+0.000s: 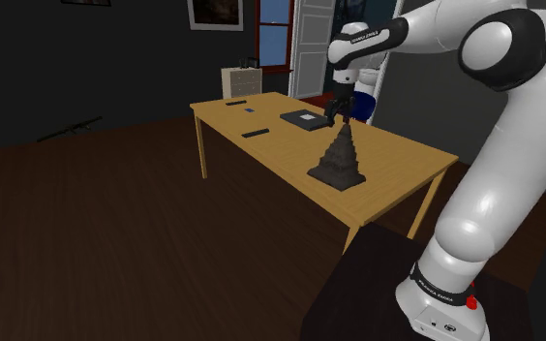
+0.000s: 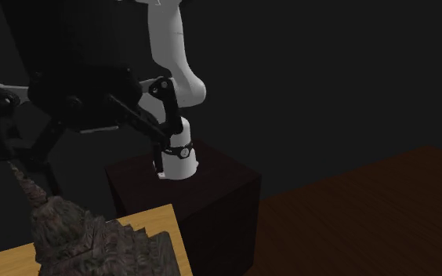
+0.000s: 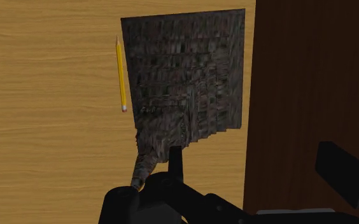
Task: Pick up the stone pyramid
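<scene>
Pyramid [image 1: 340,160] is sitting on the pale wood-grain tabletop [image 1: 261,145], close to the edge nearest the robot's dark boxy stand [image 2: 211,196]. It's looking like rough dark grey stone, stepping up in little ledges from a square base to a skinny pointed tip. Black tool [image 1: 335,118] is hanging right over that tip with its fingers standing apart, so it's released and not clamping the stone. I can't tell if a finger is brushing the tip, though. Yellow pencil [image 3: 120,73] is lying flat just beside one side of the base, running parallel to it and not quite touching. Smooth white arm [image 1: 494,145] is arching over from the stand.
</scene>
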`<state>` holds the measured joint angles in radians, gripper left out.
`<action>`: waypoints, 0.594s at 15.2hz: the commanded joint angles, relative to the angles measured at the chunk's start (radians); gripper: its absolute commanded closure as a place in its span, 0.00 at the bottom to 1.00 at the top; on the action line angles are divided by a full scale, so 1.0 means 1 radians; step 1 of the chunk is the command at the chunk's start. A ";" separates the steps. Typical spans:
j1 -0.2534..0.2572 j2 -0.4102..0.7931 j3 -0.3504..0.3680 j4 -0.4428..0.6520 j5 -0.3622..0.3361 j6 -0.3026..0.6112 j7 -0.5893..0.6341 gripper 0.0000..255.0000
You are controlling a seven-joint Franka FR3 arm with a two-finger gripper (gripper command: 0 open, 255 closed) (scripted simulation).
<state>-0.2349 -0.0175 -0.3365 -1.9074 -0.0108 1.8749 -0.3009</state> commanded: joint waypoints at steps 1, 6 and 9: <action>-0.019 0.138 -0.021 0.050 0.022 -0.017 -0.022 0.00; -0.032 0.185 -0.026 0.040 0.036 0.029 -0.035 0.00; -0.033 0.198 -0.025 0.015 0.041 0.066 -0.038 0.00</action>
<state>-0.2697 0.1734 -0.3635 -1.8739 0.0284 1.9312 -0.3414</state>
